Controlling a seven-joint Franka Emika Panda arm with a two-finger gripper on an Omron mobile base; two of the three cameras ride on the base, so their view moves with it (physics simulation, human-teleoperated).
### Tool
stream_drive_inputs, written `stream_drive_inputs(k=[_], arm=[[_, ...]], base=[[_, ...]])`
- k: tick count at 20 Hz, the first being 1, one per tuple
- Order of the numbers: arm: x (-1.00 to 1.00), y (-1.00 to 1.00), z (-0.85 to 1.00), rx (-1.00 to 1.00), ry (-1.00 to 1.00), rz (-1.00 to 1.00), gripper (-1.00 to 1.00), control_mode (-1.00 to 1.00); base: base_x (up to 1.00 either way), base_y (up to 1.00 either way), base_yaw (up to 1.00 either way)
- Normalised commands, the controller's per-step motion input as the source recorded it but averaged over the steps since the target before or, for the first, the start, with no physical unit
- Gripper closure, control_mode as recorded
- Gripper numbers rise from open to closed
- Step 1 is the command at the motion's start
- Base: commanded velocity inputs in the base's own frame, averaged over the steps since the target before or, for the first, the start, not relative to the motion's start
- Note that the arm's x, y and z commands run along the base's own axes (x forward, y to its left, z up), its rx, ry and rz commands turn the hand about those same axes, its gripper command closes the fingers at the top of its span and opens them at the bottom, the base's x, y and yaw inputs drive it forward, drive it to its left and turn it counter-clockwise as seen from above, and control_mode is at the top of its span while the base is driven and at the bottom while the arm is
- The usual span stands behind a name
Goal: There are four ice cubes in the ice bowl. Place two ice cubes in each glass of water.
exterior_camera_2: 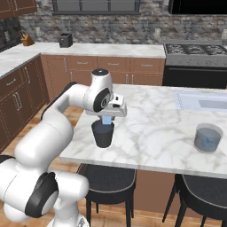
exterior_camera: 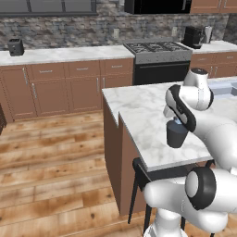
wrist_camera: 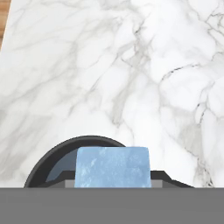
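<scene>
My gripper (exterior_camera_2: 106,116) hangs just above the dark grey glass (exterior_camera_2: 103,135), shut on one pale blue ice cube (exterior_camera_2: 107,120). In the hand view the ice cube (wrist_camera: 112,166) sits large at the bottom, over the dark glass rim (wrist_camera: 46,165) with bluish water inside. From the left base the dark glass (exterior_camera: 177,136) stands near the island's front corner under the gripper (exterior_camera: 175,121). The see-through grey glass (exterior_camera_2: 207,138) stands far right on the island; bluish shapes show in its water. The ice bowl is out of view.
The marble island (exterior_camera_2: 150,128) ends close to the dark glass on its left and near sides. A sink (exterior_camera_2: 201,102) is set into its far right. Dark stools (exterior_camera_2: 108,179) stand under the near edge. A stove (exterior_camera_2: 195,55) lies behind.
</scene>
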Motion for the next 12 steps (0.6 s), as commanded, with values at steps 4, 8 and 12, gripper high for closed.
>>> stream_drive_inputs(k=[4, 8, 12], arm=[[0.0, 0.16, -0.12, -0.03, 0.01, 0.0, 1.0, -1.0], [0.0, 0.06, -0.06, -0.01, 0.0, 0.0, 1.0, -1.0], [0.11, -0.04, -0.01, 0.0, 0.0, 0.0, 1.0, -1.0]], base=[[0.0, 0.0, 0.0], [0.0, 0.0, 0.0], [0.0, 0.0, 0.0]])
